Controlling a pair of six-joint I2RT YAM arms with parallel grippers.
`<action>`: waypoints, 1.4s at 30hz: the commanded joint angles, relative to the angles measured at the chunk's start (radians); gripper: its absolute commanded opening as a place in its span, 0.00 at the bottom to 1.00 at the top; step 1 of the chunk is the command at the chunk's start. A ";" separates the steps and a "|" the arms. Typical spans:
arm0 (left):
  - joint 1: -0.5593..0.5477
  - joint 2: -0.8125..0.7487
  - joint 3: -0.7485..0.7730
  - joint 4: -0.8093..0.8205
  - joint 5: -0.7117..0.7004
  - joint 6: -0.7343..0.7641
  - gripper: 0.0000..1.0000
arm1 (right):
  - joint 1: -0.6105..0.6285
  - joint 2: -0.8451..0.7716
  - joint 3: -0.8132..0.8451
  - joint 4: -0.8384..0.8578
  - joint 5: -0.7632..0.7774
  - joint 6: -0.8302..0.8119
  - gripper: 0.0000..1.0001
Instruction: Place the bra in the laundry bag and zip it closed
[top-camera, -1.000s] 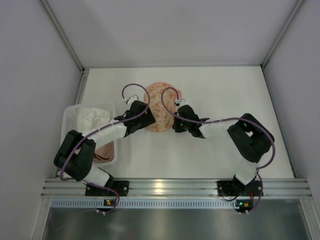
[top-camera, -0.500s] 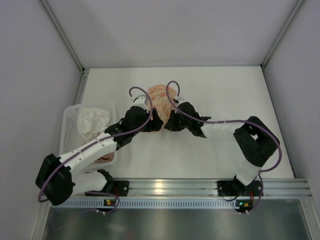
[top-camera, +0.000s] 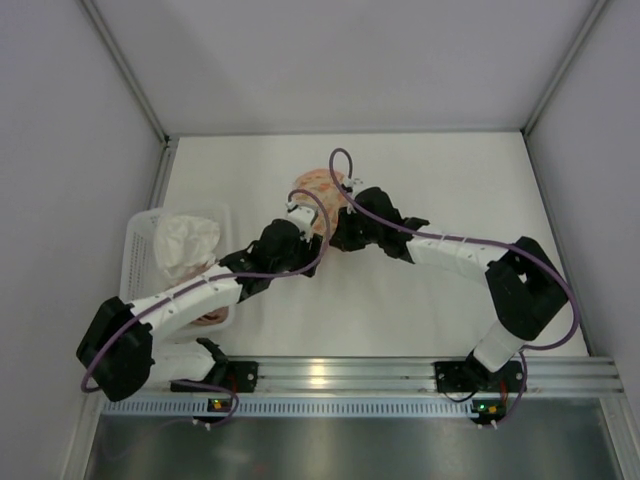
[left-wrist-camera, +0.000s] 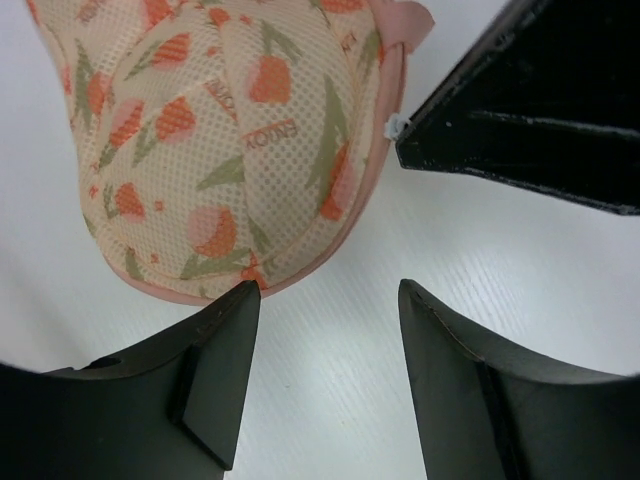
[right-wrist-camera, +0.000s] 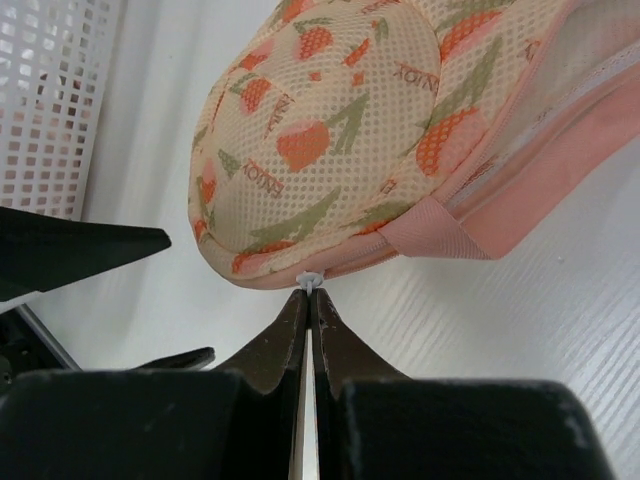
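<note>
Since a second ago I note the left arm has raised its gripper and shifted it a little, and the right arm has stretched further in over the table. Both wrists now crowd the near end of the laundry bag (top-camera: 316, 186), covering more of it in the top view than before.

Right gripper (right-wrist-camera: 309, 292): fingertips pressed together, pinching the small white zip pull (right-wrist-camera: 312, 279) at the bag's near rim. The left wrist view confirms this, showing the pull at the tip of the right arm's black fingers.

Left gripper (left-wrist-camera: 330, 300): jaws apart, with only bare table between them. Its left finger (left-wrist-camera: 215, 365) has its tip at the pink edge of the bag's rounded end, touching or very nearly so. The other finger stands clear of the bag.

The laundry bag's near end is held up off the white table (top-camera: 450, 180), printed shell uppermost. A pink mesh tab (right-wrist-camera: 432, 235) projects from its rim beside the pull. Further along, a pale strip runs between the printed shell and the pink zip edge (right-wrist-camera: 545, 190). I cannot tell whether that stretch is open or zipped.

At the table's left edge sits the white basket (top-camera: 140, 235), well apart from the bag. It holds a crumpled white cloth (top-camera: 185, 245).
</note>
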 joint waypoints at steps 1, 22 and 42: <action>-0.063 0.030 0.005 0.039 -0.081 0.105 0.63 | -0.012 -0.028 0.053 -0.045 -0.042 -0.050 0.00; -0.100 0.155 -0.018 0.202 -0.148 0.150 0.10 | -0.017 -0.063 -0.010 0.033 -0.121 0.057 0.00; -0.100 -0.006 -0.056 0.125 -0.120 0.117 0.00 | -0.122 -0.044 -0.038 -0.070 -0.004 -0.069 0.00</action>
